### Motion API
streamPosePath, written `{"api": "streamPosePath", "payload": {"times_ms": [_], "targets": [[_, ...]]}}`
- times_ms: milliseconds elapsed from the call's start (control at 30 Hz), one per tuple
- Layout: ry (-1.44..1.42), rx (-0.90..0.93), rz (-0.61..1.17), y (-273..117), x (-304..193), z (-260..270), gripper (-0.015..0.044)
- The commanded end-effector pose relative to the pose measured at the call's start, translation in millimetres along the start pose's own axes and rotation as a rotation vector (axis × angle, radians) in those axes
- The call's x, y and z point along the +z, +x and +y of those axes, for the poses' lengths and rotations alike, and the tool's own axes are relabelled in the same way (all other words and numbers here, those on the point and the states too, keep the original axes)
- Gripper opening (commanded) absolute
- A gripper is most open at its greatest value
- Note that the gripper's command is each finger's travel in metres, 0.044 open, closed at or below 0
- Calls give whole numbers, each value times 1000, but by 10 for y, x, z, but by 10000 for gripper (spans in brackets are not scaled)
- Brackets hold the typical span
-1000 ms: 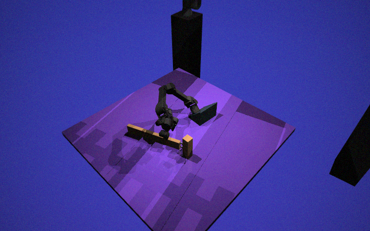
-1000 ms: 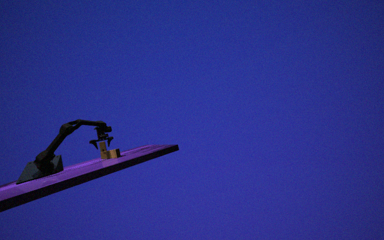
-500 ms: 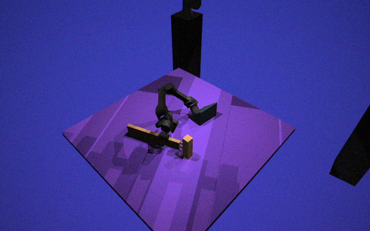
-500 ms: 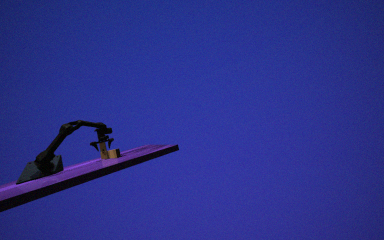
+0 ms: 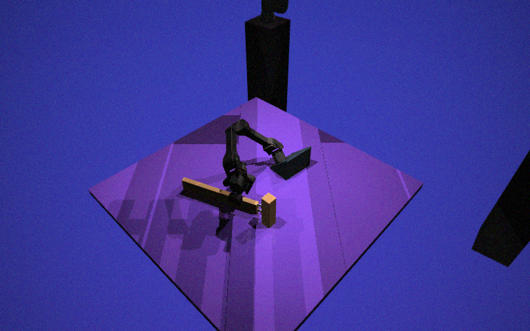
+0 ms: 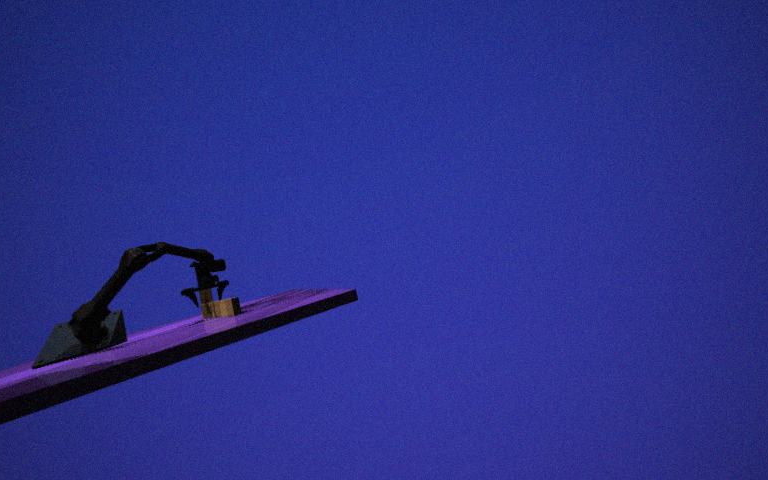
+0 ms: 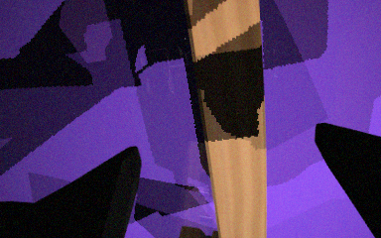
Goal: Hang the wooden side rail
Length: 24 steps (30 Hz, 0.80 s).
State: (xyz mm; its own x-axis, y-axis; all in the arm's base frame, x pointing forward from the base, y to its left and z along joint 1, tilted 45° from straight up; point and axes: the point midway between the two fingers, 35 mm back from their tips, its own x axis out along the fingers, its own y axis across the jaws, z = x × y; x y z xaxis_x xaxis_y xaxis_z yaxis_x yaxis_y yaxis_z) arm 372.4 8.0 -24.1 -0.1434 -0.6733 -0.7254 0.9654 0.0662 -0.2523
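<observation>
The wooden side rail (image 5: 203, 190) (image 6: 230, 307) (image 7: 238, 193) lies on the table in the top view. Two pale hooks (image 5: 259, 207) at its right end show in the narrow gap beside the upright headboard post (image 5: 268, 212) (image 6: 206, 295). The hooks do not look inside the slot, and the pins are hidden. My gripper (image 5: 240, 198) (image 6: 207, 301) (image 7: 226, 144) is open and empty, low over the rail's post-side half. In the wrist view the rail runs between the wide-spread fingers, touching neither. A brown edge at the bottom of that view looks like the post.
The arm's dark slanted base (image 5: 294, 164) (image 6: 80, 345) stands on the purple table (image 5: 361, 197) (image 6: 291, 307), behind the rail and post in the top view. Dark shadows fall around the rail. Large dark pillars (image 5: 267, 61) (image 5: 510, 218) stand beyond the table's edges.
</observation>
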Motion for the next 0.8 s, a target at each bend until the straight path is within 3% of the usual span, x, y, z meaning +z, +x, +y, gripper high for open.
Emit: {"api": "streamPosePath", "payload": {"times_ms": [0,767], "targets": [[-7,-9,-5,113,3,-16,440],[-7,-10,-7,438,10,-40,440]]}}
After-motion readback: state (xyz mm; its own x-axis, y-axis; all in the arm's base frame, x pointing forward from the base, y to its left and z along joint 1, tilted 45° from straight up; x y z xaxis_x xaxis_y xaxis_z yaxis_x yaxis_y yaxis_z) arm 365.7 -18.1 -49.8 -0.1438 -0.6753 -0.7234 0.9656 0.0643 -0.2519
